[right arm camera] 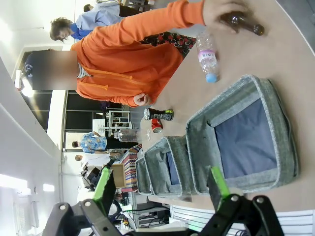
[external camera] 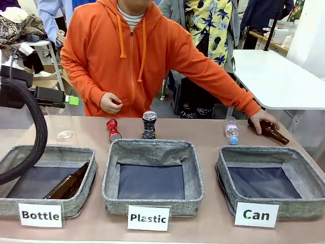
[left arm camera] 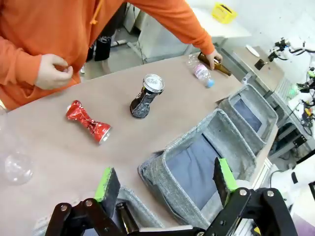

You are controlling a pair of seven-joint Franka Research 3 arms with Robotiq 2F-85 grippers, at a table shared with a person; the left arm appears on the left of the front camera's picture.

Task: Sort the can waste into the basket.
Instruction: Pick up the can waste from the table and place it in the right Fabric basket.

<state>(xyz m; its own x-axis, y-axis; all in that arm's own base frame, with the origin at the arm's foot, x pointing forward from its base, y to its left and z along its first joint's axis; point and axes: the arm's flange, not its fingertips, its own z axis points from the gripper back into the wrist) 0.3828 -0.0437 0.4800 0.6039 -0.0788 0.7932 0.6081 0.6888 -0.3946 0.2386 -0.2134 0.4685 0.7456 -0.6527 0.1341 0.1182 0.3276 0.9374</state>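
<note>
**Surface and room.** The worktop [external camera: 203, 133] is plain beige. A white table [external camera: 277, 81] stands behind it on the right, and other people stand farther off. A person [external camera: 132, 56] in an orange hoodie is at the far side.

**Task items.** The red can [external camera: 112, 129] is crushed at the waist and lies on its side. The dark can [external camera: 149, 125] has multicoloured print and a silver top, and stands upright, leaning slightly. Both rest on the worktop just beyond the far rim of the Plastic basket [external camera: 152, 147], near each other but apart. Both are well apart from the Can basket [external camera: 264, 150] at the right end of the row.

**Count.**
- Three grey fabric baskets, the third being the Bottle basket [external camera: 51, 151].
- Two cans.
- Two brown glass bottles: the first brown bottle [external camera: 68, 184] lies inside the Bottle basket, and the second brown bottle [external camera: 274, 133] lies under the person's hand [external camera: 264, 118].
- Two clear plastic bottles [external camera: 231, 130].

**Jaws.** On the left gripper [left arm camera: 164, 178] the jaws stand wide and hold nothing. The right gripper [right arm camera: 161, 182] is the same.
</note>
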